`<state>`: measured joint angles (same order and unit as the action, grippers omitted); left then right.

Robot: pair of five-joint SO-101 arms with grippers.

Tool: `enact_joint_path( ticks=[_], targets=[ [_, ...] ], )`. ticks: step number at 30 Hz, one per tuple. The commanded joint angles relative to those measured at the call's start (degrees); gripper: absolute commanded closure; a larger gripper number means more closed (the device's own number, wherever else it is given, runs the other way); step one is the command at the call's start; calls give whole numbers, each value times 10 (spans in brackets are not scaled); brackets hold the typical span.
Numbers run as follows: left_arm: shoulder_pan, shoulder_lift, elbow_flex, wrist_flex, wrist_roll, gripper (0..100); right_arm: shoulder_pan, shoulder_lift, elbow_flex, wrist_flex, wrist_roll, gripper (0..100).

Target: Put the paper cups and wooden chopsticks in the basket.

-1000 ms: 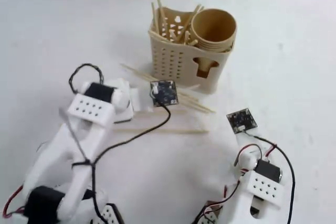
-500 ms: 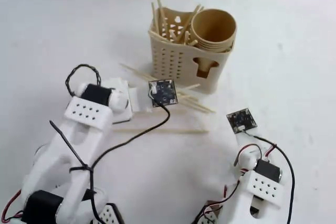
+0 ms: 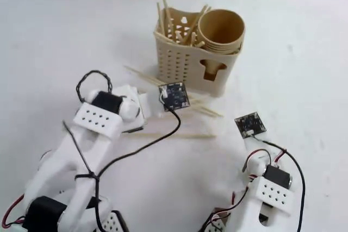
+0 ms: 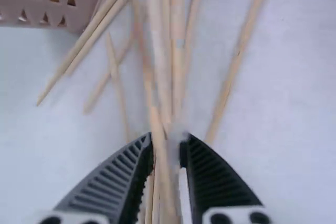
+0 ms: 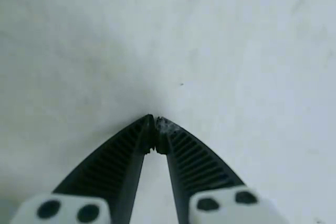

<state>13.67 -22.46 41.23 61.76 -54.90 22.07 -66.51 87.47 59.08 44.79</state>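
**Two arms, one pinch of sticks beside the basket**

From my station, the left gripper [image 4: 167, 148] is clamped down on a thin bundle of the loose chopsticks [image 4: 157, 66]. I make it two sticks between the jaws, though they overlap too much for me to be sure. The others fan out on the table [image 3: 304, 80] ahead of it, roughly eight in all. The far ends of a pair lie against the foot of the basket [image 3: 190, 61], whose perforated wall sits just beside the fan.

In the high view I count one basket holding one nested stack of paper cups [image 3: 221, 28]. The rims are too tight for me to number. Beside the stack is a cluster of upright chopsticks [image 3: 174, 23] leaning at mixed angles.

One lone chopstick [image 3: 190, 135] lies apart from the pile, nearer the arms, and the left arm's black cable [image 3: 144, 148] drapes across it.

The right gripper [image 5: 155, 129] is pinched closed on nothing, tips touching over bare table. Its arm [image 3: 269, 191] sits well apart from the basket.
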Motion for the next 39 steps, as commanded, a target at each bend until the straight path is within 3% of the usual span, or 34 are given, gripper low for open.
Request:
enact_joint_path(
  ticks=[1, 12, 23, 27, 33, 36, 39],
  targets=[
    [-16, -2, 40, -79, 7, 884, 2, -5, -3, -8, 4, 981],
    [-14, -1, 81, -149, 10, 880, 2, -5, -3, -8, 4, 981],
    [43, 50, 138, -131, -32, 880, 2, -5, -3, -8, 4, 981],
    [38, 105, 119, -153, -24, 880, 2, -5, -3, -8, 4, 981],
    [36, 169, 52, -120, -13, 890, 2, -5, -3, -8, 4, 981],
    [35, 168, 47, -118, -17, 924, 2, -5, -3, -8, 4, 981],
    [37, 134, 52, -114, -17, 896, 1, -5, -3, -8, 4, 981]
  ],
)
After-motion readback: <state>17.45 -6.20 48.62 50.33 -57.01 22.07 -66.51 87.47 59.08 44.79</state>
